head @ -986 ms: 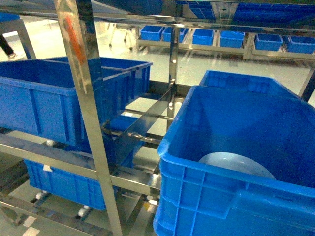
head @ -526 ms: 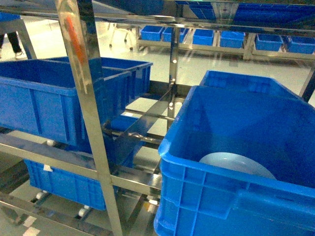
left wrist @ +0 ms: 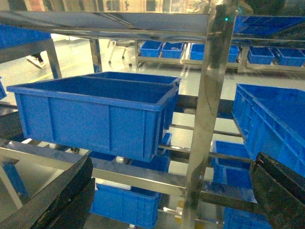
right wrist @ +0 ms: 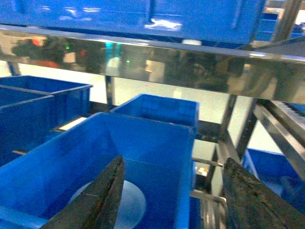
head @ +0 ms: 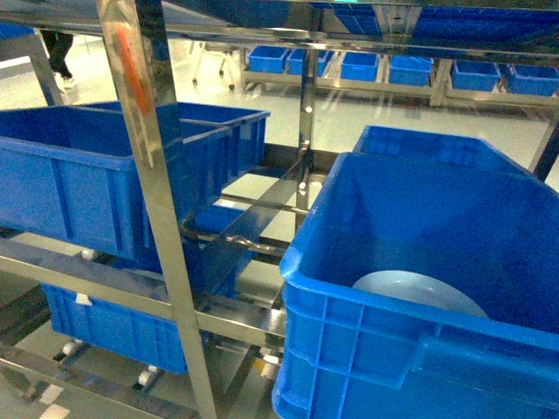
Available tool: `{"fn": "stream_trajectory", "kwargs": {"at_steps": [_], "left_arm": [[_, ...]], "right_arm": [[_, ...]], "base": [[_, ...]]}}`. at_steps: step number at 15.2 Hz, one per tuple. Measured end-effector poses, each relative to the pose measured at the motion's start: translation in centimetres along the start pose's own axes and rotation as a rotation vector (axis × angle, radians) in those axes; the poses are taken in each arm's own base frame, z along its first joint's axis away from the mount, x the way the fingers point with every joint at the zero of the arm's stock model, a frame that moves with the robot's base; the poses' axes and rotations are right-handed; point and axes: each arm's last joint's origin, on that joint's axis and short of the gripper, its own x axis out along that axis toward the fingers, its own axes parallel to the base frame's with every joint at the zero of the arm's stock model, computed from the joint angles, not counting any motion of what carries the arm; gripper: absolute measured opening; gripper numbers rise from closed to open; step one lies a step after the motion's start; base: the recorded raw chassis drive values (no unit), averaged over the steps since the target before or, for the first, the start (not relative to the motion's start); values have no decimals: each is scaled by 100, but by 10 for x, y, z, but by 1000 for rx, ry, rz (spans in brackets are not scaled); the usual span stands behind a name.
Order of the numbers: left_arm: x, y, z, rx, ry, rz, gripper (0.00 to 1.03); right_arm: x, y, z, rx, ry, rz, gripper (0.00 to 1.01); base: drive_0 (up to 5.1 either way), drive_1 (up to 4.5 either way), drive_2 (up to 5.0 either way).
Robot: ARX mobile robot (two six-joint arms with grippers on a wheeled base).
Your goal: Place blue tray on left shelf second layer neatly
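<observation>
The blue tray (head: 419, 292) is a pale round dish lying on the floor of a deep blue crate (head: 349, 262) at the right, partly hidden by the crate's near wall. From the right wrist it shows low between the fingers as the tray (right wrist: 131, 205). My right gripper (right wrist: 174, 191) hangs open above that crate, empty. The left shelf's steel tier rail (head: 79, 266) carries a large blue crate (head: 87, 175). My left gripper (left wrist: 167, 195) is open and empty, facing the tier rail (left wrist: 119, 169) and a shiny upright (left wrist: 205, 119). Neither gripper shows in the head view.
A mirror-like upright (head: 153, 201) stands close in front at the left. Another blue crate (head: 113, 327) sits on the tier below. A steel shelf beam (right wrist: 152, 59) crosses overhead of the right gripper. More blue bins (head: 393, 65) line the far racks.
A person's legs at the far back left have moved rightward. The crates, the tray and both arms look unchanged.
</observation>
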Motion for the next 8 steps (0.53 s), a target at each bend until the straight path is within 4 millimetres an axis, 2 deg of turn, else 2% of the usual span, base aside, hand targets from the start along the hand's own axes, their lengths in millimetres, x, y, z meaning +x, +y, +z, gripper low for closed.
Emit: {"fn": "stream_trajectory", "kwargs": {"at_steps": [2,5,8], "left_arm": [[0,0,0,0,-1,-2,98],[0,0,0,0,-2,-2,98],[0,0,0,0,-2,-1,98]], "right_arm": [[-1,2,-15,26,-5,35,40],[-8,3,-31,28,20,35,1],[-14,3,-38,37,-13,34,2]], "base": [[0,0,0],[0,0,0],[0,0,0]]}}
